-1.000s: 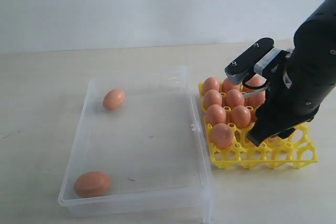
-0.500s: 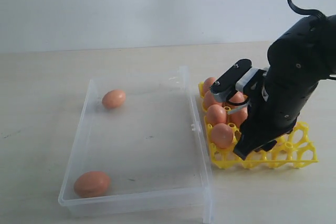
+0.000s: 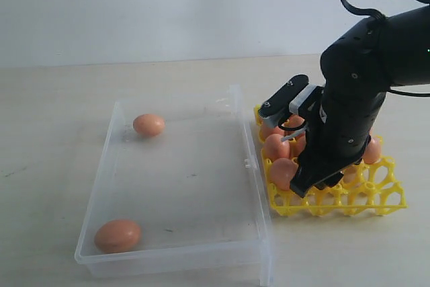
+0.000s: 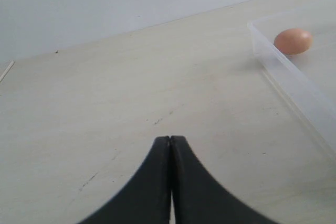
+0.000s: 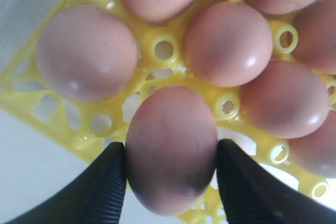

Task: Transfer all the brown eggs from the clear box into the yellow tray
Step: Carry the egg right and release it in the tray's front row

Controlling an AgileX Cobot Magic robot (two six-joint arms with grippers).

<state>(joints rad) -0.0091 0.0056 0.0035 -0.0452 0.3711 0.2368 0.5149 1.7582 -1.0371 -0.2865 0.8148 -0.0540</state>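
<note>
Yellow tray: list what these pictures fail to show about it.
- Exterior view: the right arm covers the middle of the tray, so its filled cells cannot be counted.
- Right wrist view: part of the tray is out of frame. The egg between the tool's fingers hides the cell beneath, so it cannot be told whether the egg is seated or above it.
- Left wrist view: the tray is out of frame.

Soft, even light fills the bright scene, leaving only faint shadows beside the clear box (image 3: 250, 166) on the pale table (image 3: 47, 166). Close up, small white highlights glint on the eggs (image 5: 228, 43) in the yellow tray (image 5: 148, 40). The nearest egg (image 5: 170, 150) sits shaded and slightly blurred. The black arm (image 3: 363, 85) loses detail.
</note>
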